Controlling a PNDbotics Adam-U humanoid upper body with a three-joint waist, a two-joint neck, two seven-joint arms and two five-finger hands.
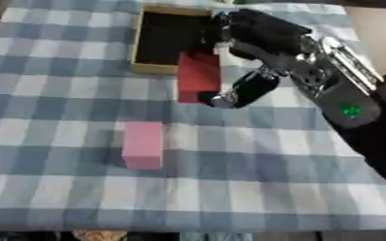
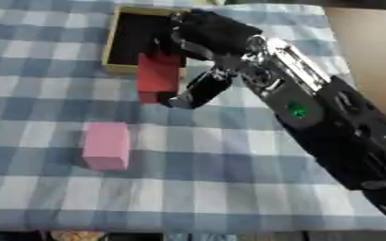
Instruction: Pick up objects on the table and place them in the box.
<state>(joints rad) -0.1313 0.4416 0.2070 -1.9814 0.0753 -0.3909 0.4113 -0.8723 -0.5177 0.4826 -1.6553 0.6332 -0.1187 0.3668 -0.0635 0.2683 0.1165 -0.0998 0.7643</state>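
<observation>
**Red block at the box rim, pink block still out on the cloth**

Red block (image 1: pixel 199 75) is the piece I have in hand at the moment. My right robot hand (image 1: pixel 258 35) comes in from the right, with its fingers curled around the far end of the block and the thumb (image 1: pixel 244 90) at the right of its near end. The block lies lengthwise with its far end over the near right corner of the box (image 1: pixel 135 44) and its near end still hanging out above the counter (image 1: pixel 254 188), so I judge it only partly across the rim, not yet placed.

That wooden box is open-topped with a dark floor. What I can see of the inside holds nothing but the tip of the red block; the far right part is hidden behind my hand, so I cannot vouch for that corner.

The pink block (image 1: pixel 143 144) lies flat on the checked cloth, well apart from the box and nearer to me, untouched.

By my reading nothing is fully in yet: the red block needs to go the rest of the way in and be let go, then the pink one has to be fetched. My left robot hand shows in neither view.
</observation>
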